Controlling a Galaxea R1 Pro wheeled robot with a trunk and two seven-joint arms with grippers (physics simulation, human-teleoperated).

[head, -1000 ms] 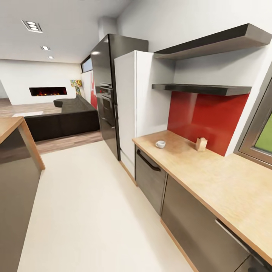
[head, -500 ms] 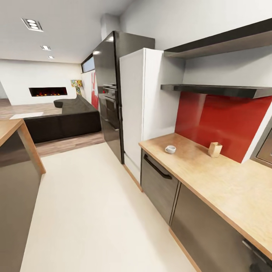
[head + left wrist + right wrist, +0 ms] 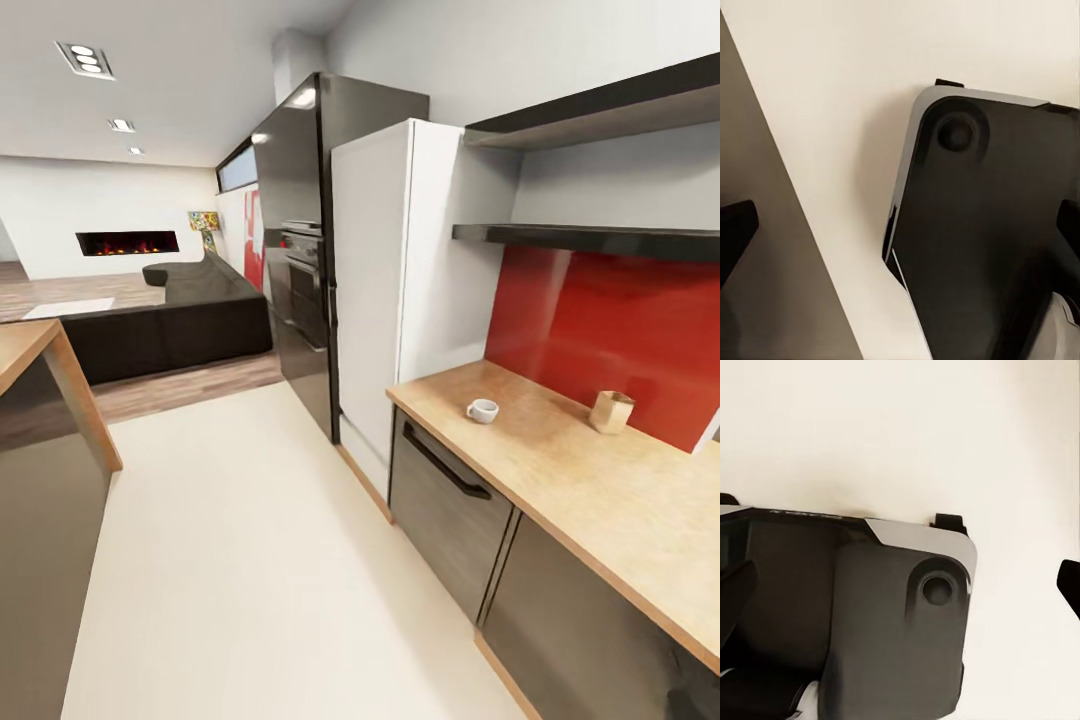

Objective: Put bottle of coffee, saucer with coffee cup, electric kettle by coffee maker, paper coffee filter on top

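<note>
Left gripper: left wrist view; dark fingertips at the two side edges of the frame, spread wide, nothing between them.
Right gripper: right wrist view; fingertips likewise at opposite frame edges, spread apart, holding nothing.
Robot base: dark, rounded-corner body below both grippers, on pale floor.
Coffee cup: white, upright on the wooden countertop, right of centre in the head view, near the counter's front edge.
Paper coffee filter: probable ID; small tan paper object standing on the countertop by the red backsplash, right edge of frame, well apart from the cup.
Shelves: two dark wall shelves above the backsplash, upper right; contents cannot be seen from this angle.
Fridge: white, left end of the countertop; black oven tower beside it.
Background: dark sofa and lit fireplace, left of centre.
Island counter: wood-topped, left edge of frame.
</note>
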